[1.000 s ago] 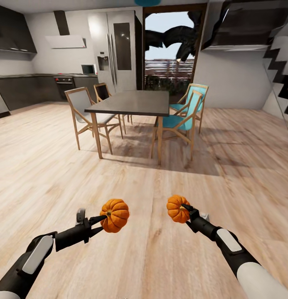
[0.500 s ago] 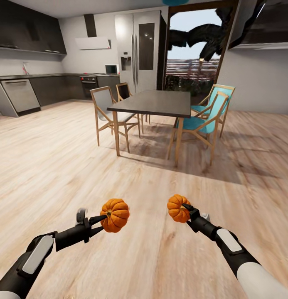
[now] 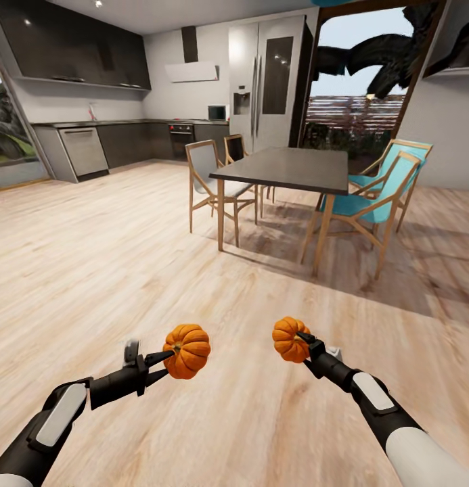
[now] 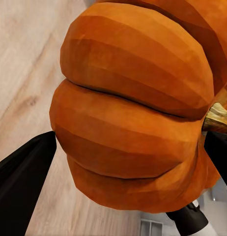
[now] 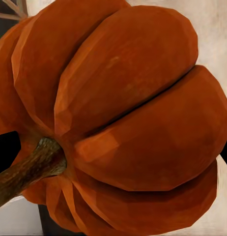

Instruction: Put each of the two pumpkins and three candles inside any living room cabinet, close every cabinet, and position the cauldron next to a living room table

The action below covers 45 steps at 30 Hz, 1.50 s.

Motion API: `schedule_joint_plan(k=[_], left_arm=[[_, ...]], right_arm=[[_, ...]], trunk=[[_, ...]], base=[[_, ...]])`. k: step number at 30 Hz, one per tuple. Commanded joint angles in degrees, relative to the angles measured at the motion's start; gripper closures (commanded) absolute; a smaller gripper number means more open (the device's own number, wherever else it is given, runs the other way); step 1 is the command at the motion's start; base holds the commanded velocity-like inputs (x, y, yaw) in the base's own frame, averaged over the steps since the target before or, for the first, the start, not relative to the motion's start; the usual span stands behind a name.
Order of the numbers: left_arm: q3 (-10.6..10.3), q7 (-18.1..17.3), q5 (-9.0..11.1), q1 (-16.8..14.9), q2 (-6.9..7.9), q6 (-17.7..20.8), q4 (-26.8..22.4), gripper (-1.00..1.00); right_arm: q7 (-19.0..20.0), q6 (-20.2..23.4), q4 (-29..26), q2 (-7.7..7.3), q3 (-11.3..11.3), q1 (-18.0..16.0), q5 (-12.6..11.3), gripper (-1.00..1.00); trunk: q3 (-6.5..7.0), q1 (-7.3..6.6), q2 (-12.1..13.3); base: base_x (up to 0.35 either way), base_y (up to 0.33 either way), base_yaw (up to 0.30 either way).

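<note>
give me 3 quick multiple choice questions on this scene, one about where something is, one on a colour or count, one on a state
1. Where does the dark-topped dining table stand in the head view?
A. ahead of the robot, right of centre, on the wood floor
B. directly under the grippers
C. against the kitchen counter

2. How many turquoise chairs stand at the table's right side?
A. none
B. two
C. four

3. What is the state of the left gripper?
A. open and empty
B. shut on a candle
C. shut on a pumpkin

Answers:
1 A, the table stands past both arms, toward the glass door.
2 B, two turquoise seats show there, while the chairs on the other side are pale.
3 C, the left pumpkin sits between its fingers, as the right pumpkin does in the right gripper.
</note>
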Motion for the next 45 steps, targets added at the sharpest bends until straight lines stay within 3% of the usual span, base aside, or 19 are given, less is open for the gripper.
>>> schedule_joint_plan(k=[1,45], left_arm=[[0.09,-0.26,0.72,-0.06,-0.02,0.54,0.01,1.00],[0.09,-0.26,0.72,-0.06,-0.10,0.54,0.19,1.00]], right_arm=[[0.07,0.45,-0.05,0.02,-0.29,-0.02,-0.51,1.00],[0.13,0.40,-0.05,-0.06,-0.29,-0.02,-0.51,1.00]], trunk=[[-0.04,-0.02,-0.02],[-0.04,-0.02,-0.02]], base=[[-0.002,0.000,0.292],[0.003,0.021,0.292]])
